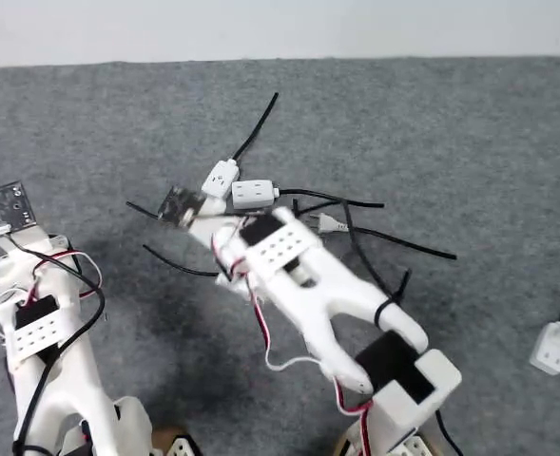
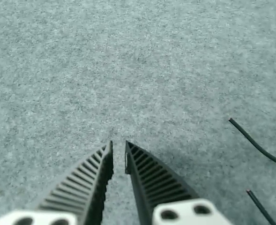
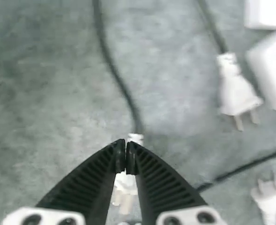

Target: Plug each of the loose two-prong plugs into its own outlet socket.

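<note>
In the right wrist view my right gripper is shut above a white two-prong plug, whose black cord runs away over the carpet. A second loose plug lies beside a white outlet socket, and a third plug lies farther off. From above, the right arm stretches toward two white sockets, with a loose plug close by. My left gripper is shut over bare carpet with nothing in it; the left arm stands at the near left.
The table is covered in grey carpet. Black cords tangle around the middle sockets. Another white socket block sits at the right edge. Two black cord ends lie near the left gripper.
</note>
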You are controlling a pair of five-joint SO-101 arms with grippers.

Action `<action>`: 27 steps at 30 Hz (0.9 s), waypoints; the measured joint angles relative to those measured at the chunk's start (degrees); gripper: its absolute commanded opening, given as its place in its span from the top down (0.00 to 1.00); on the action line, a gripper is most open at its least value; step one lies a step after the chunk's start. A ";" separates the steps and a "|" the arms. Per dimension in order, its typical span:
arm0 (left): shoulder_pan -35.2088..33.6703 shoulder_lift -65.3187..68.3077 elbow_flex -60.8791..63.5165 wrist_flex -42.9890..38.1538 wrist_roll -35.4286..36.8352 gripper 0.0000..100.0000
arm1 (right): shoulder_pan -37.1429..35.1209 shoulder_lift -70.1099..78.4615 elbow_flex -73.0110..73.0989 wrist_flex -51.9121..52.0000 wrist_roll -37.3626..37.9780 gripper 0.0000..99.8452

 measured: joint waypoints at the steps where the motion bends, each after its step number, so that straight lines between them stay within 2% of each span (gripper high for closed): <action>1: 0.00 0.00 0.00 0.00 0.00 0.95 | -0.18 -0.09 1.58 -1.32 0.09 0.99; 18: 0.00 0.00 0.00 0.00 0.00 0.95 | 3.08 1.85 5.19 -7.03 8.00 0.99; 27: 0.00 0.00 0.00 0.00 0.00 0.95 | 3.25 3.16 3.52 -5.89 8.62 0.99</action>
